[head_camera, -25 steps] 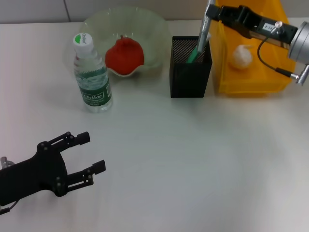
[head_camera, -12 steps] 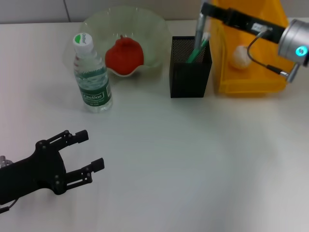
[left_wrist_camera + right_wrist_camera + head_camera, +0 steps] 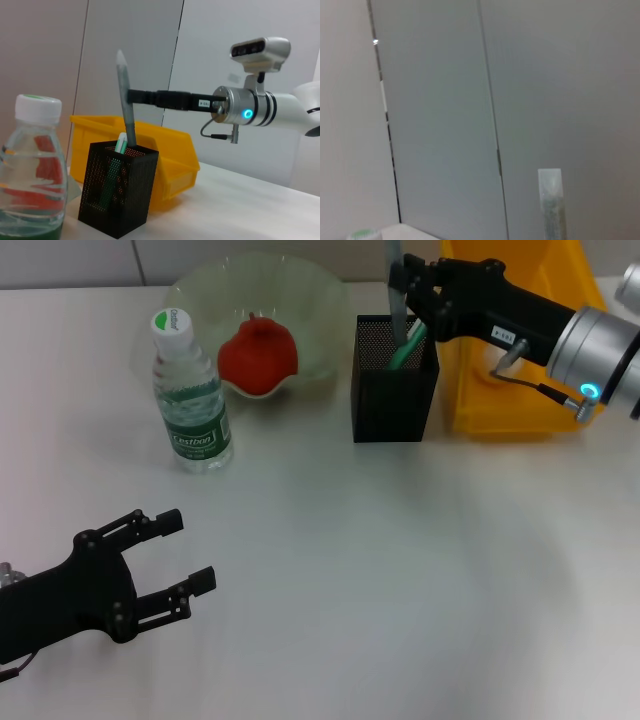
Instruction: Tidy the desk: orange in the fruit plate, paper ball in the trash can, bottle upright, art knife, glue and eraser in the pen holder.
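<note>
Head view: the right claw [image 3: 408, 280] is closed on a grey knife [image 3: 394, 270] above the holder [image 3: 393, 380]; the left claw [image 3: 190, 555] lies open, far off. Left wrist view: the knife [image 3: 125, 102] is seen upright, its tip inside the holder [image 3: 118, 187].

since a second ago the right gripper [image 3: 408, 280] has swung leftward from above the yellow plastic bin [image 3: 520, 400] to over the black mesh pen holder [image 3: 392, 390]. the grey stick-shaped art knife [image 3: 396, 290] it clamps has gone from leaning to nearly upright, its lower end inside the pen holder. the right arm now covers the white paper ball in the bin.
</note>
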Available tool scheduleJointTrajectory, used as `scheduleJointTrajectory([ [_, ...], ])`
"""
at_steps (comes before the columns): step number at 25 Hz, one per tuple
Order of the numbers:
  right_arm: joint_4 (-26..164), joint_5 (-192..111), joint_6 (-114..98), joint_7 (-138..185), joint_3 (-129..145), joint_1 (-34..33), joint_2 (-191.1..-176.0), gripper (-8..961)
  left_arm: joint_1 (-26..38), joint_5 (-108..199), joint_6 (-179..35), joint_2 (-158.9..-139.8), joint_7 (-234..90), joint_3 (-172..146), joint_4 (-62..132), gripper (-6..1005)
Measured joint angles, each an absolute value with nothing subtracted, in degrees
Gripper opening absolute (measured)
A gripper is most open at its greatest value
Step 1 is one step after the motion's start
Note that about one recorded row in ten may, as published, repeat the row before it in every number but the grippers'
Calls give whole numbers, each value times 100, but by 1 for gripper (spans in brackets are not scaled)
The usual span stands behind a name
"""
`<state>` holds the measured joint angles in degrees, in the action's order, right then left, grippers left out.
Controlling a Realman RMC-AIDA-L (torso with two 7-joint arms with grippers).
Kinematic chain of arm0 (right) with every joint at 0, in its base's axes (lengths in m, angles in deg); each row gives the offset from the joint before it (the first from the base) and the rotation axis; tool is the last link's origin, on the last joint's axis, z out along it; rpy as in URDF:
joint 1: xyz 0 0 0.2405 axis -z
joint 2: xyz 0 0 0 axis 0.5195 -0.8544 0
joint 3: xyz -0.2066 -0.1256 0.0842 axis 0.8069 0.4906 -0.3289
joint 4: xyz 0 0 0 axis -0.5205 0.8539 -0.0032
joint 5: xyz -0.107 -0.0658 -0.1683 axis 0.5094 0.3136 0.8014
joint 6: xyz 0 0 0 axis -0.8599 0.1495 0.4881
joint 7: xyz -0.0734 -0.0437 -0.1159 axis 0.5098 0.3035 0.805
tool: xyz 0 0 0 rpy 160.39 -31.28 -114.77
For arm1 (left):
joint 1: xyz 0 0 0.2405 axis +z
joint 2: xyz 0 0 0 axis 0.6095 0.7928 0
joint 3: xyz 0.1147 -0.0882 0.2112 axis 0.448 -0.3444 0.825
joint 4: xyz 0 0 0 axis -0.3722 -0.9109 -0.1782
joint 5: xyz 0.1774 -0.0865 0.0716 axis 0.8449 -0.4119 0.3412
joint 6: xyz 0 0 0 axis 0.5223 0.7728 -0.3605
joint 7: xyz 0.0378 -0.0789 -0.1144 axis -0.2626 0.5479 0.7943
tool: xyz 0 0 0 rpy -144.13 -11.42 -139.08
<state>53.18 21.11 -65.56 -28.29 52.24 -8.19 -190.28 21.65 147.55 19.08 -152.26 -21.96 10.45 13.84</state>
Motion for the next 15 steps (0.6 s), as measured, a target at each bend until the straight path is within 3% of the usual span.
scheduleJointTrajectory([
  [15,5605,2041,-6574,-1647,5193,-746,-19042,118,2165,14755,1923,-15226,-2175,1045,1393,811],
])
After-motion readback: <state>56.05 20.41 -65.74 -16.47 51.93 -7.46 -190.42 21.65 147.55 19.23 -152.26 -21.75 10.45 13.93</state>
